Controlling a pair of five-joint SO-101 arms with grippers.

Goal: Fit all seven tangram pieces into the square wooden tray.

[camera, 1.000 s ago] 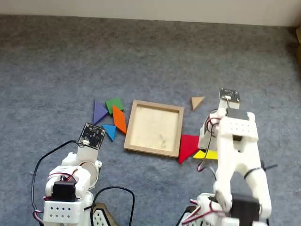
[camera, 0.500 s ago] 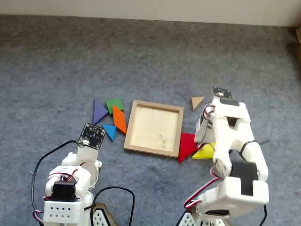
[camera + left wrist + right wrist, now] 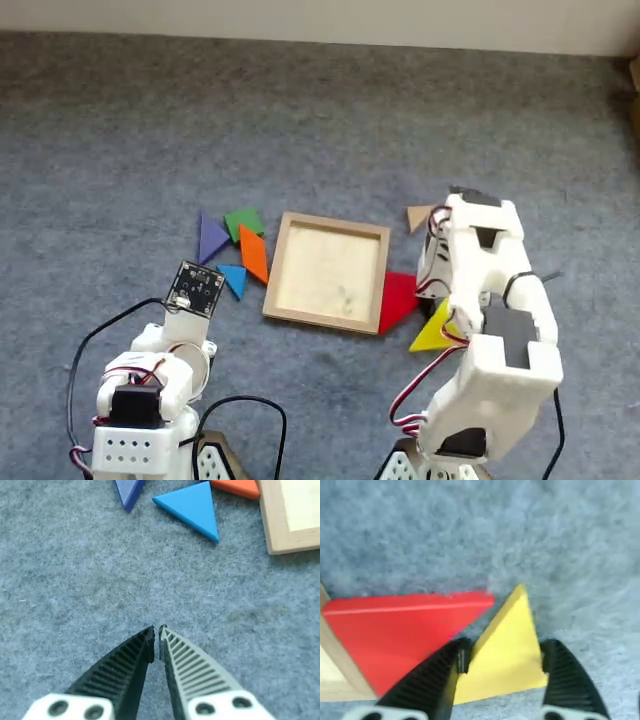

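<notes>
Seven tangram pieces (image 3: 253, 253) are lying around one wooden tray (image 3: 320, 321): four left, three right. The right gripper (image 3: 504, 649) is pinching the yellow triangle (image 3: 433, 332) right of the tray's near corner, its tip pointing far beside the red triangle (image 3: 398, 300). The left gripper (image 3: 156, 630) is hovering closed.

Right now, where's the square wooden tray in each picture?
High view: the wooden tray lies in the middle of the picture.
Left wrist view: one corner of it, near the blue triangle.
Right wrist view: a strip of its rim, beside the red triangle.
Landmarks: in the high view the blue triangle lies on one side of the tray and the red triangle on the other.
</notes>
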